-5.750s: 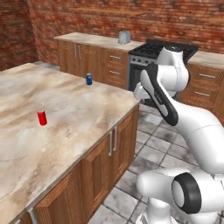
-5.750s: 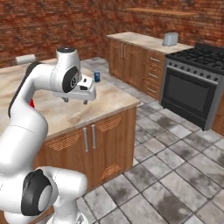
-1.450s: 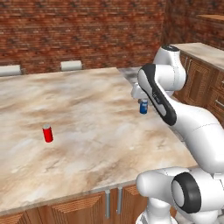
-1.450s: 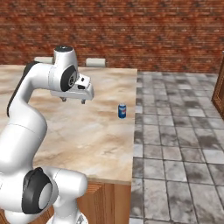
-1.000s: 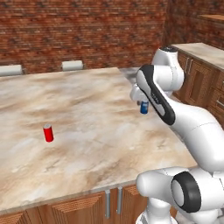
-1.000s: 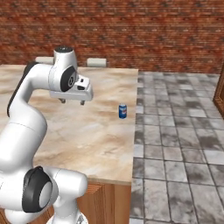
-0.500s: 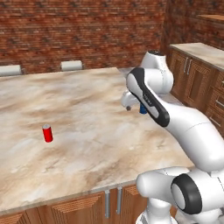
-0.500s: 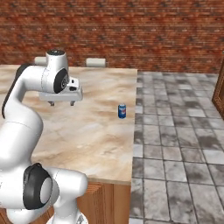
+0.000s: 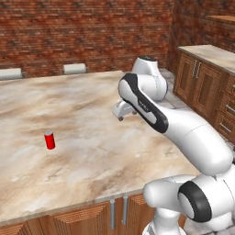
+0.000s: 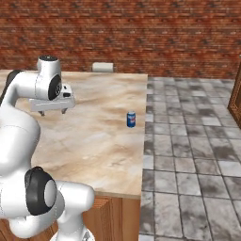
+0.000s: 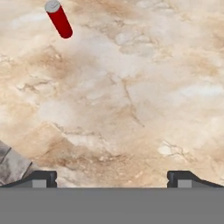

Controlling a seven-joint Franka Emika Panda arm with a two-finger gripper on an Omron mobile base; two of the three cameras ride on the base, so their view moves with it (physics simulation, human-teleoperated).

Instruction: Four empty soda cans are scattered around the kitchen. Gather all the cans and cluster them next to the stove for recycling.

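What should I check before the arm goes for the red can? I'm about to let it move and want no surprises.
1. Hand open and empty: ok, fingers stand wide apart with nothing between them.
2. Red can upright on the counter: ok.
3. Red can in the hand camera's sight: ok, near the top left corner, far from centred.
4. Path over the counter between hand and red can: ok, bare marble.
5. Blue can out of the way: ok, it stands near the counter's edge on the far side of the hand from the red can.
6. Stove as drop-off spot: cannot tell.
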